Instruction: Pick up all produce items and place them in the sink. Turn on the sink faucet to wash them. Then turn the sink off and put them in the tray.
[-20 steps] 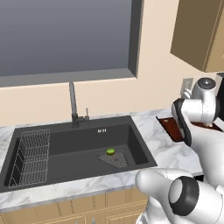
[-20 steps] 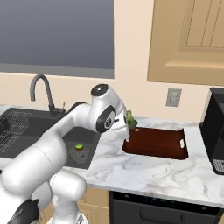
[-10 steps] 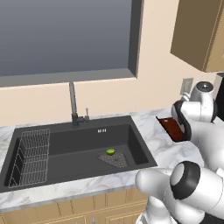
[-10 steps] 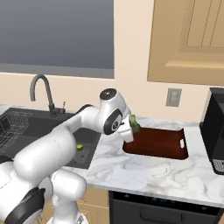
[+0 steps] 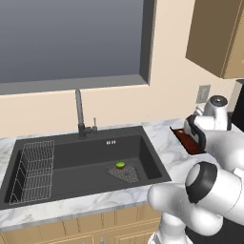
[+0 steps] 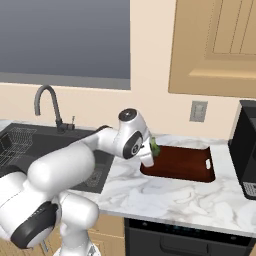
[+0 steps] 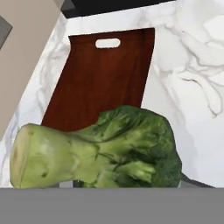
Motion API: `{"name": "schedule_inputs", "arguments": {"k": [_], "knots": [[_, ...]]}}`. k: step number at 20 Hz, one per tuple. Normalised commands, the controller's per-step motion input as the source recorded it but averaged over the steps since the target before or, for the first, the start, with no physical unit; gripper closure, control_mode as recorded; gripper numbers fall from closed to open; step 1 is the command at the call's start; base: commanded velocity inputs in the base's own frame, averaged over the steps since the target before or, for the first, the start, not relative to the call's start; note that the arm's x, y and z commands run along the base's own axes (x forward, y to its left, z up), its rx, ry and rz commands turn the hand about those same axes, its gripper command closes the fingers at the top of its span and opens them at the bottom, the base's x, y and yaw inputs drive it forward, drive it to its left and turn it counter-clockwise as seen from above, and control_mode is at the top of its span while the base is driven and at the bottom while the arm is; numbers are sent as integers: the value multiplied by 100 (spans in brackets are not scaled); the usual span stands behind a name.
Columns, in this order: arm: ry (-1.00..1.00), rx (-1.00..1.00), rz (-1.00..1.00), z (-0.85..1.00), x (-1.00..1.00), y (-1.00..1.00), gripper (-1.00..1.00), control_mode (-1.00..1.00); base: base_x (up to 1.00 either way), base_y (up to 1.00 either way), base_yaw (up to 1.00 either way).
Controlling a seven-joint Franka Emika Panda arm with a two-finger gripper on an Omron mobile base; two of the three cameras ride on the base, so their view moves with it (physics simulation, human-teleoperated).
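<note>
While over tray (image 6: 185,165), tool (image 6: 151,152) part-open, clamped on broccoli (image 7: 105,153).

Both base views look forward and down from behind the arm, sharing the sink (image 5: 86,167) and tray (image 6: 185,162); the hand view looks down close over that tray.

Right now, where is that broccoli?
The broccoli is held in the end effector, above the near end of the brown tray on the counter right of the sink.
</note>
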Motion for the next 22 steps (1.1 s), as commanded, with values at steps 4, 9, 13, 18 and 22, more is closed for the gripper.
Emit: {"name": "schedule_inputs", "arguments": {"k": [4, 9, 13, 18, 22], "knots": [[0, 1, 0, -34, 16, -1, 100, -100, 0, 0, 0], [1, 1, 0, -31, 15, -1, 100, -100, 0, 0, 0], [1, 1, 0, -25, 18, 0, 100, -100, 0, 0, 0], [2, 1, 0, -23, 17, -3, 100, -100, 0, 0, 0], [2, 1, 0, -20, 16, -8, 100, -100, 0, 0, 0]]}}
